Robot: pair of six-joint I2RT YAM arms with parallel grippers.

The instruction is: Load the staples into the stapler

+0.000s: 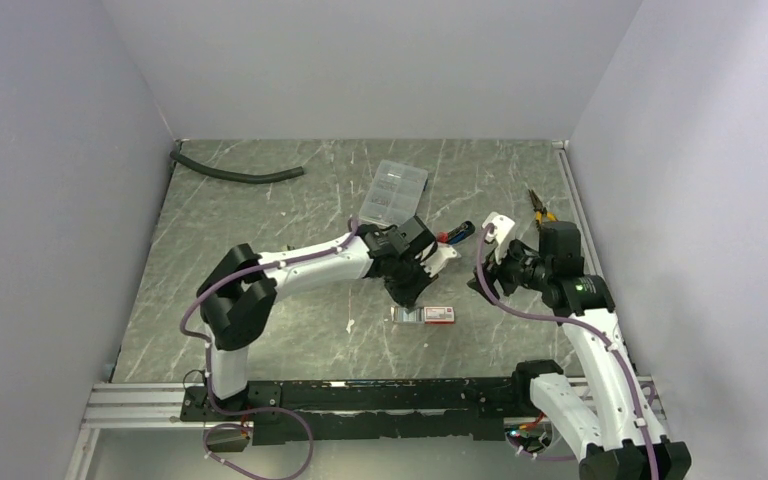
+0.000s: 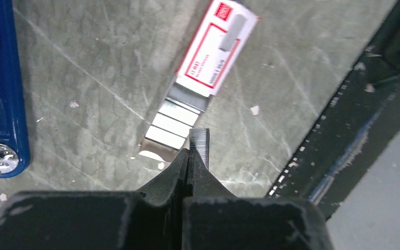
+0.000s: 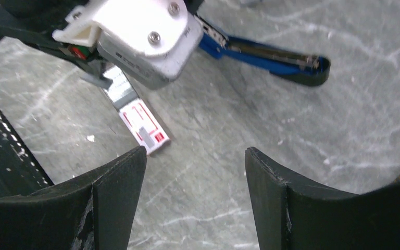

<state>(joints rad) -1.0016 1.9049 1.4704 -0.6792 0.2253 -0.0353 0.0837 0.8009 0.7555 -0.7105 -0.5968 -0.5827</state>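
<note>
Green marbled table (image 1: 260,200) under both arms. Left arm reached out over mid-table, with the right arm off to its right.

Right gripper (image 3: 195,166) was spread wide and held nothing, with only bare tabletop below the gap.

Clear compartment case (image 1: 393,193) sat beyond the left gripper and isn't needed for this task.

Blue stapler (image 3: 271,54) lay ahead of the right gripper and slightly to its right. From the left wrist it was off to the fingers' left. It looked hinged open, with a metal channel showing along the arm, though I'm not sure how far open it was.

White staple box (image 2: 216,49) with red print lay just ahead of the left gripper's tips. The remaining staples (image 2: 173,122) lay in rows sticking out of its near end, toward the fingers.

Left gripper (image 2: 190,156) was clamped tight on one staple strip (image 2: 200,141). It pinched the strip's near end, and the far end poked forward past the tips, just beside the rows. Couldn't tell whether the strip was clear of the table.

Step judged: carry the strip to the stapler.
- Lift it straight up so it doesn't drag the neighbouring rows.
- Keep the pinch steady, since an end-held strip probably pivots or snaps easily.
- Swing left, line the strip up with the channel, legs down, and lower it flat.
- The right gripper could probably brace the stapler first.
</note>
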